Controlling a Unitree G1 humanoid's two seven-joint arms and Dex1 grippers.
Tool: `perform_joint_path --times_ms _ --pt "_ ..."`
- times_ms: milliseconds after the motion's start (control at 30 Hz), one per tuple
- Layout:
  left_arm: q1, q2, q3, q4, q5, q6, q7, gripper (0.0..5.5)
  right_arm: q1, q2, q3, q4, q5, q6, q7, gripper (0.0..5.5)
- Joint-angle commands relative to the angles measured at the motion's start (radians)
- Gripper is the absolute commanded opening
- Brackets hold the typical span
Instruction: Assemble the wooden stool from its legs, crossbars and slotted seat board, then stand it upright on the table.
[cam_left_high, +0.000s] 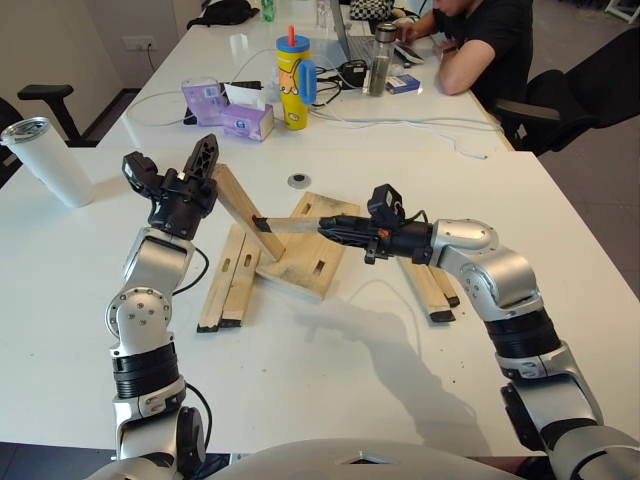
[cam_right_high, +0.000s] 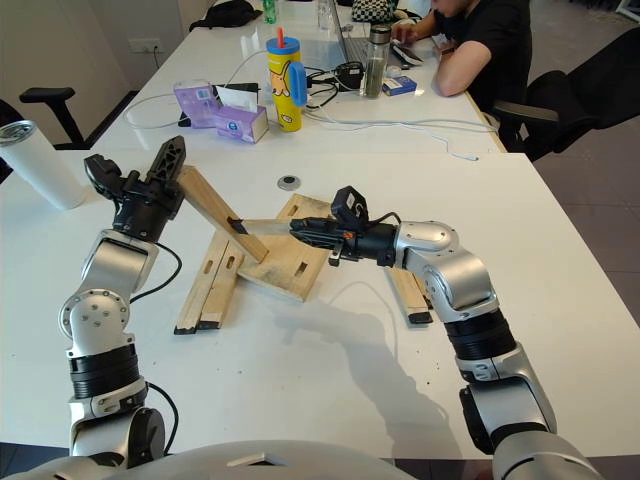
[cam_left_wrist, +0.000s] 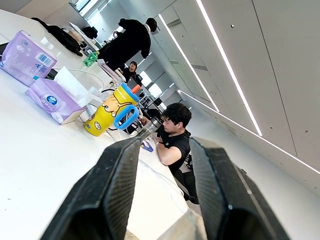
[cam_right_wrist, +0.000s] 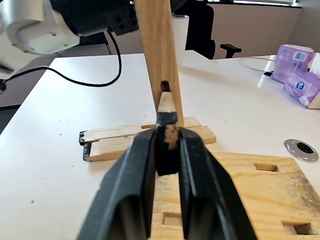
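Right wrist view, mid-frame: my right jaws pinch crossbar (cam_right_wrist: 166, 105), left jaws clamp leg (cam_right_wrist: 152, 50); tip off-slot cd twist leg loose.

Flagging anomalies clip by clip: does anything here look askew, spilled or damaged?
Nothing looks spilled or broken. The one tilted piece is the leg, held slanted by the left gripper while the right gripper holds a crossbar end at its slot. That looks like assembly, not a fault. The seat board lies flat, skewed to the table edge.
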Motion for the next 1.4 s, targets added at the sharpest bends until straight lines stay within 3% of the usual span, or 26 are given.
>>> perform_joint_path --times_ms 33,900,1400 --pt "0.035 -0.016 -0.034 0.033 0.036 0.056 0.023 1.82 0.0 0.032 -0.01 -0.014 -0.019 -0.043 -0.023 0.44" --pt "0.046 -0.019 -0.021 0.128 0.065 0.07 -0.026 1.82 0.02 0.036 -0.037 -0.055 -0.037 -0.097 -0.017 0.44" --pt "0.07 -0.041 -0.091 0.122 0.091 0.11 -0.034 1.82 -0.016 0.101 0.097 0.033 -0.164 -0.148 -0.026 0.44"
